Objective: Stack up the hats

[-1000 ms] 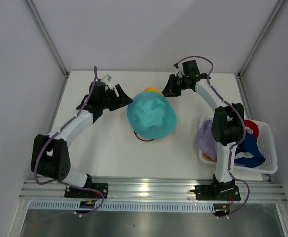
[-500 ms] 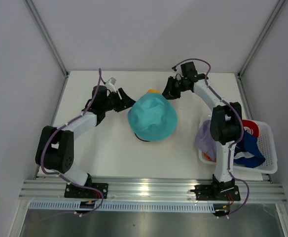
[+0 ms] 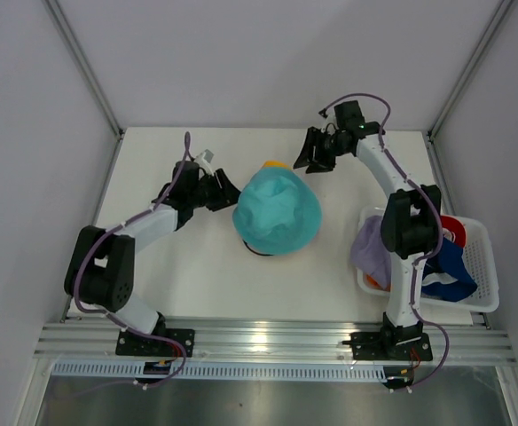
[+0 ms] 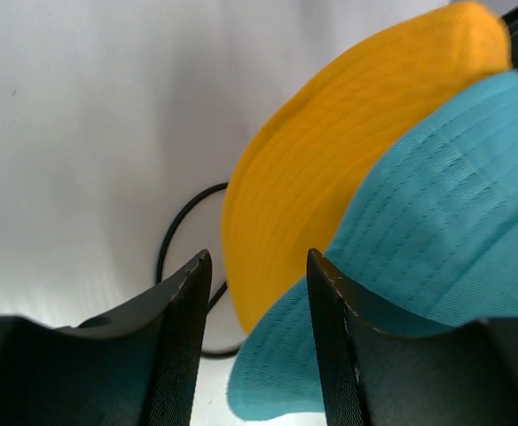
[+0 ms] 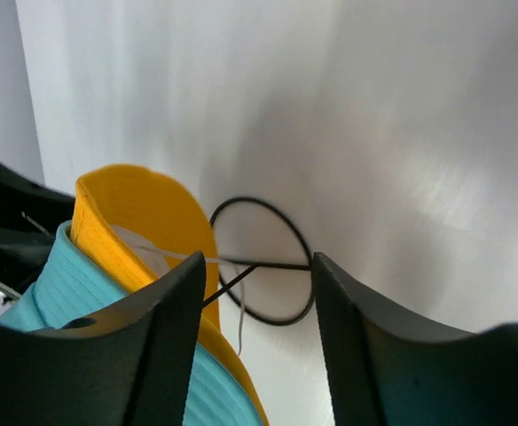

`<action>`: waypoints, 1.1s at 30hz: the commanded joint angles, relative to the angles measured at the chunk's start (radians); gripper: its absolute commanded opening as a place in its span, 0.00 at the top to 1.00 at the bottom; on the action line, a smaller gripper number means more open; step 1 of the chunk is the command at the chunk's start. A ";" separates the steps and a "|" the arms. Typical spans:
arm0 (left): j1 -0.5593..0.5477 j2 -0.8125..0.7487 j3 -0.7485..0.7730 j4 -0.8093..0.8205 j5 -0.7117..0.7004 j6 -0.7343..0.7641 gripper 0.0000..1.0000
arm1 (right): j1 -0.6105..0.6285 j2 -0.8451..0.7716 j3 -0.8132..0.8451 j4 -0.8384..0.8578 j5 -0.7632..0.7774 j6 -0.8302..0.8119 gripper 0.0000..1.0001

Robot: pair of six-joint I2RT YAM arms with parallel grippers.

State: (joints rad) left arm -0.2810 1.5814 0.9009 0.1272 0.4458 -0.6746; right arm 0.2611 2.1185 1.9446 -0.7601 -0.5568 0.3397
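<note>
Top view, teal hat [image 3: 277,211] mid-desk [image 3: 188,266] over yellow hat [image 3: 273,164], only its far sliver showing, left gripper [image 3: 231,193] just left of the teal hat, right gripper [image 3: 310,167] past its far edge, left wrist view, jaws apart, empty, wire stand [image 4: 163,244] half hidden under brims, right wrist view, jaws apart, empty.

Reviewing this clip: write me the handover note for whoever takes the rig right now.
Left gripper: open, empty, at the stack's left brim.
Right gripper: open, empty, at the stack's far right side.
Done: teal hat sits over yellow hat on the wire stand, mid-table.
Left: lavender hat, red hat, navy hat and a partly hidden orange hat lie in the white basket at right; each has to go onto the stack.
</note>
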 commanded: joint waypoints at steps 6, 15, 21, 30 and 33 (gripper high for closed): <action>-0.078 -0.124 0.041 -0.319 -0.311 0.121 0.51 | -0.215 -0.270 0.120 -0.113 0.136 -0.105 0.26; -0.112 -0.274 -0.039 -0.491 -0.485 0.106 0.53 | -0.252 -0.653 -0.174 -0.238 0.484 -0.142 0.08; -0.107 -0.500 -0.071 -0.642 -0.607 0.102 0.43 | -0.390 -0.981 -0.407 -0.295 0.557 -0.045 0.03; -0.101 -0.811 0.084 -0.735 -0.593 0.199 0.25 | -0.454 -1.143 -0.751 -0.243 0.416 0.050 0.14; -0.101 -0.857 0.104 -0.764 -0.593 0.221 0.22 | -0.454 -1.144 -0.822 -0.179 0.396 0.065 0.22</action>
State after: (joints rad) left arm -0.3847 0.7517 0.9649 -0.5812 -0.1368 -0.5102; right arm -0.1898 0.9691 1.1629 -1.0248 -0.1162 0.3607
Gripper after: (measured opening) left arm 0.771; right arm 0.797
